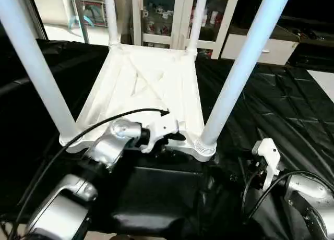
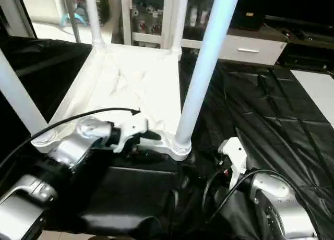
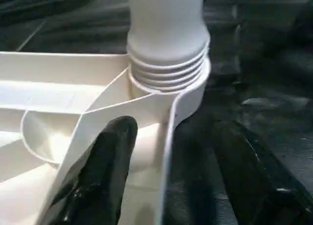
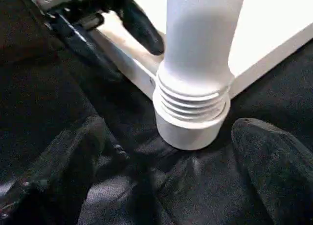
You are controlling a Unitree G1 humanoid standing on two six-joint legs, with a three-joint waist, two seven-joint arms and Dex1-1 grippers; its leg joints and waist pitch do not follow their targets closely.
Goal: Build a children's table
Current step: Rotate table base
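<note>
Children's table (image 1: 151, 88) lies upside down on a black sheet (image 1: 271, 109), its white rectangular top flat against the sheet and its X-ribbed underside facing up. Four white tube legs stand upright in the round corner sockets: the near right leg (image 1: 237, 73) rises from a ribbed collar at the near right corner socket (image 1: 206, 146), the near left leg (image 1: 34, 68) from the near left corner, and two far legs (image 1: 111, 15) stand at the far corners.

At the near edge of the top, just left of the near right socket, the left gripper (image 1: 169, 138) straddles the rim: one black finger (image 3: 105, 171) lies inside on the ribbed underside, the other outside over the sheet. Its jaws stand apart around the rim; whether they press on it cannot be told.

Off to the right, the right gripper (image 4: 161, 181) hangs released over the sheet, fingers spread wide, apart from the table and facing the near right socket.

Beyond the sheet stands a white cabinet (image 1: 266, 47) with shelves behind it.
</note>
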